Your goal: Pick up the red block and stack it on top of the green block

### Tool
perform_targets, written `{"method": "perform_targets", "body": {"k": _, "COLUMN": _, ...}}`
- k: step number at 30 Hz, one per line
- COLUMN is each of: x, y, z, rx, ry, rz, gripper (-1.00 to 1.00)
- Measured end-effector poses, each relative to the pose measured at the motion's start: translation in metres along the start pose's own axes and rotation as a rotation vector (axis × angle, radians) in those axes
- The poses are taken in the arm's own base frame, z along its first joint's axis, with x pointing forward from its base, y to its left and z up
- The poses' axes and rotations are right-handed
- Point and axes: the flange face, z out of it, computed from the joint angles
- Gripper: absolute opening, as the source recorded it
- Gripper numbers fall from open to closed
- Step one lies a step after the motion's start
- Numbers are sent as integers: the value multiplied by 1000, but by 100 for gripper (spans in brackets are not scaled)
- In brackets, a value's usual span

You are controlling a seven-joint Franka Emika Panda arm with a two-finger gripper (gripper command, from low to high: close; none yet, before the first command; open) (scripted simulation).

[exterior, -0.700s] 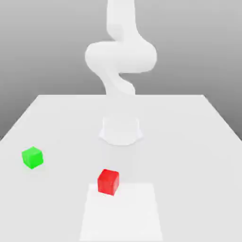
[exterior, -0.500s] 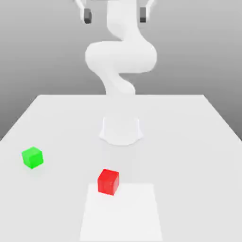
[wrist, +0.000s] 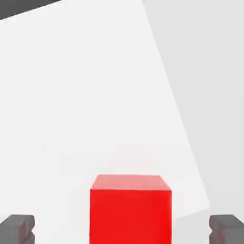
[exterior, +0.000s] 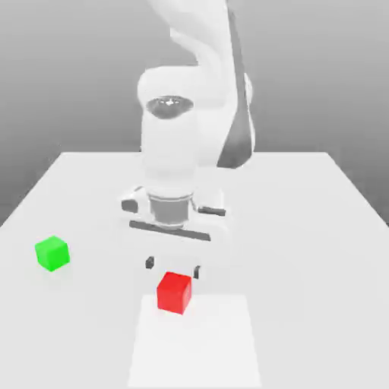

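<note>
The red block [exterior: 174, 292] rests on the white table near its front, at the back edge of a paler square patch [exterior: 196, 342]. The green block [exterior: 52, 253] sits apart from it toward the exterior view's left. My gripper [exterior: 173, 265] hangs pointing down just above and slightly behind the red block, open, its two dark fingertips [exterior: 150, 264] spread wider than the cube. In the hand view the red block [wrist: 130, 209] lies between the two fingertips [wrist: 17, 228], touching neither.
The white arm and its base rise behind the blocks in the middle of the table [exterior: 319, 228]. The table's edges run along both sides and the back.
The arm has swung down from high above the table; the hand, earlier at the top of the picture, now hovers just above the red block. Neither block has moved.
</note>
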Motion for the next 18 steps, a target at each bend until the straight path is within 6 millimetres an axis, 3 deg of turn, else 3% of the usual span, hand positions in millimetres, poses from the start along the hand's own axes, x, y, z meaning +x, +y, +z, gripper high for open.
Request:
{"method": "perform_targets", "body": {"k": 2, "x": -1, "y": 2, "z": 17, "rx": -2, "ry": -2, "rz": 0, "gripper": 0}}
{"method": "perform_targets", "body": {"k": 3, "x": -2, "y": 3, "z": 24, "rx": -3, "ry": -2, "rz": 0, "gripper": -100}}
{"method": "perform_targets", "body": {"k": 10, "x": -2, "y": 3, "z": 25, "rx": -3, "ry": -2, "rz": 0, "gripper": -100}}
{"method": "perform_targets", "body": {"k": 18, "x": -1, "y": 3, "z": -32, "rx": -3, "ry": -2, "rz": 1, "gripper": -100}}
